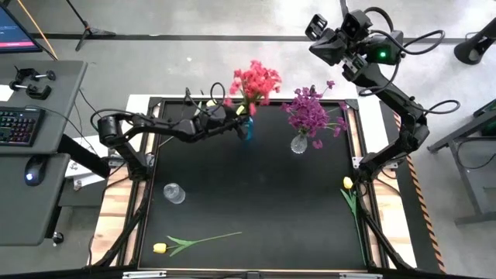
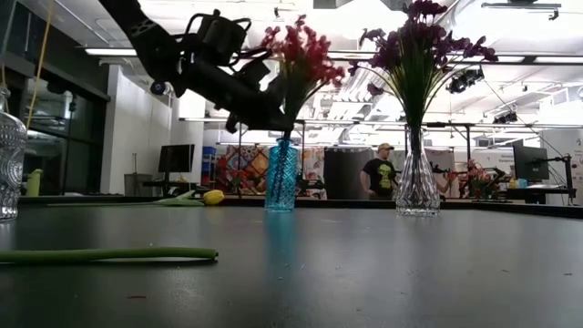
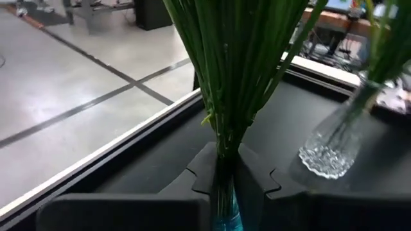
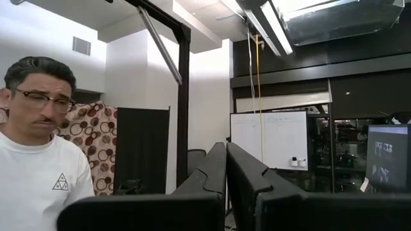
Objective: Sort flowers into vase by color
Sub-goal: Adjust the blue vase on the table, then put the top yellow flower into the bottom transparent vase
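The red-pink flowers (image 1: 255, 80) stand in a blue vase (image 1: 246, 129) near the table's far edge. My left gripper (image 1: 237, 121) reaches in from the table's left and is shut on their green stems (image 3: 226, 96) just above the vase mouth (image 3: 226, 221). Purple flowers (image 1: 310, 111) stand in a clear vase (image 1: 299, 143) to the right. One yellow tulip (image 1: 160, 248) lies near the near edge, another (image 1: 348, 184) by the right edge. My right gripper (image 1: 319, 35) is raised high beyond the far right corner, shut and empty (image 4: 226, 154). My left gripper pinches the bundle of red flowers' stems (image 3: 225, 144) between its two fingers (image 3: 204, 168), just above the blue vase's mouth. It comes in slanting downward from the table's left, across the stems. The bundle stands upright with its lower ends inside the vase (image 2: 282, 175).
An empty clear vase (image 1: 174, 193) stands on the left half of the black mat (image 1: 256, 194). The near tulip's stem (image 2: 109, 255) lies across the near part of the mat. A keyboard and mouse sit on a side desk at left. People show beyond the table in the room.
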